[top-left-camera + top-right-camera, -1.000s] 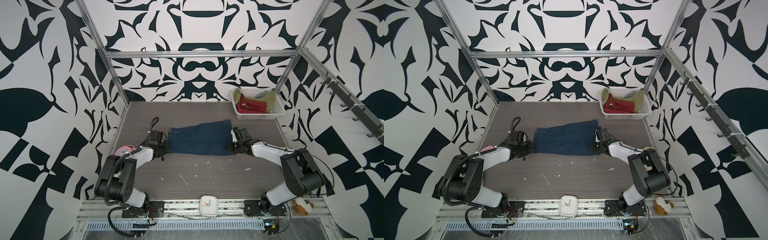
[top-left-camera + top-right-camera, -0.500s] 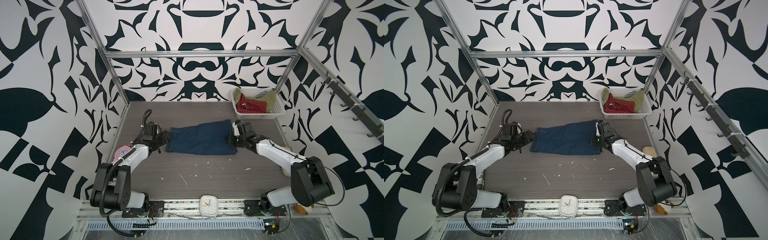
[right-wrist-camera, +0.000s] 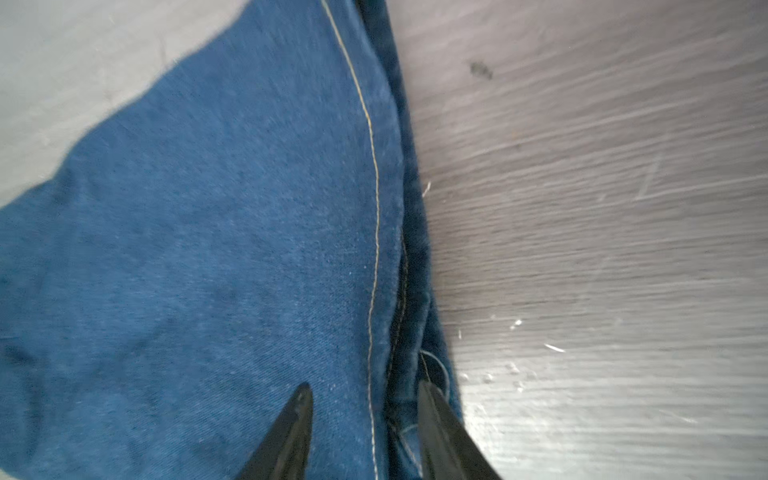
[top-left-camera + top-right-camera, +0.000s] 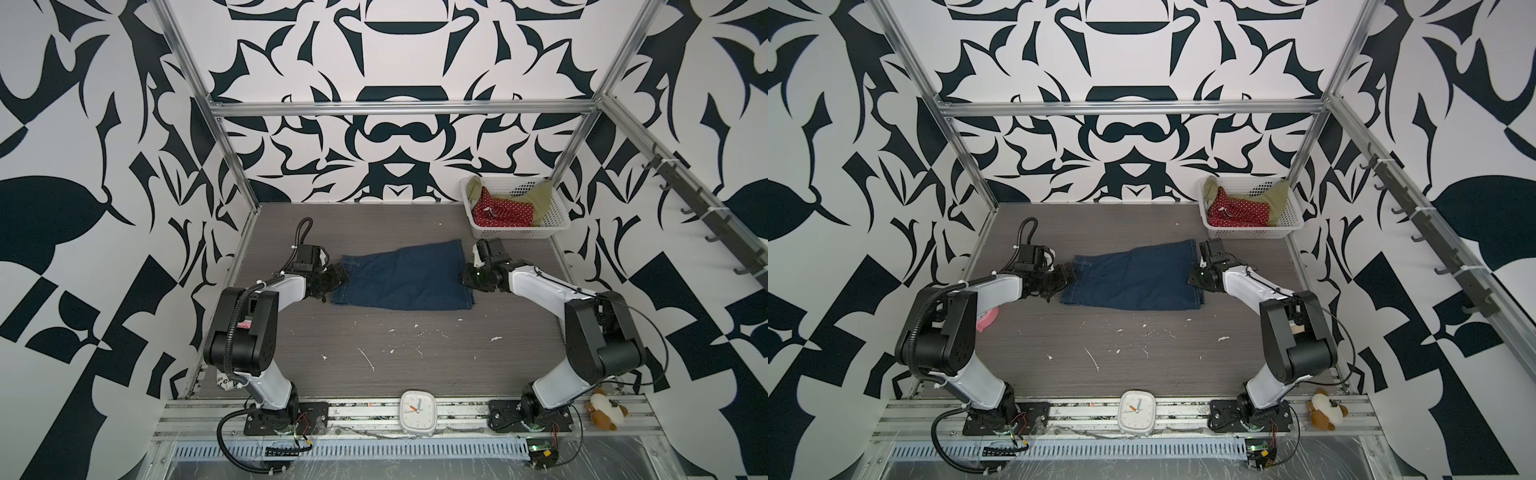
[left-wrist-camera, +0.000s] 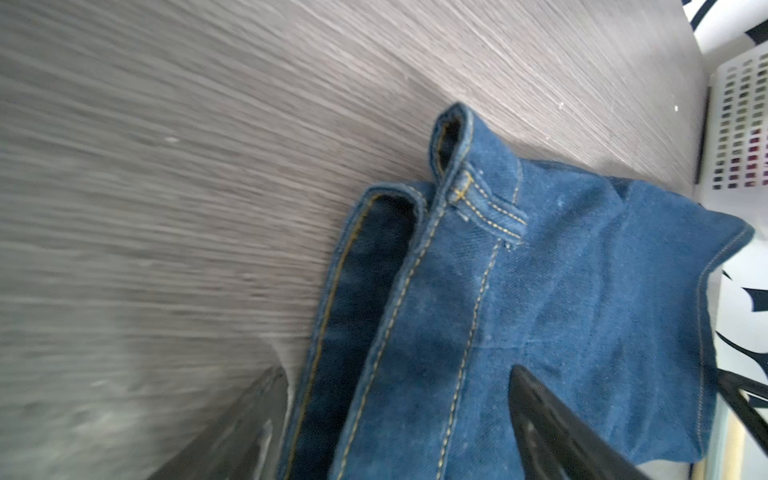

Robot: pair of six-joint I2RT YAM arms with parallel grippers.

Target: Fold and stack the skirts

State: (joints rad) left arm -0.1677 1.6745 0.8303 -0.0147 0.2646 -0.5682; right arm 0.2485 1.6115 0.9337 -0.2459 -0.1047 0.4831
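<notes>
Fingers have parted on left gripper and right gripper, freeing denim skirt.

table: grey wood-grain top, pretty scuffed tbh
basket: white perforated plastic, sat at the table's 1 o'clock corner; showed in both top views
clock: small white square one, on the rail at 6 o'clock
teddy: little brown-and-white plush, on the same rail around 5 o'clock
round clock: pink, at the 9 o'clock edge, half hidden
scraps: white flecks, scattered toward 6 o'clock
walls: loud black-and-white pattern
hook rail: dark hooks, up the 3 o'clock wall
</notes>
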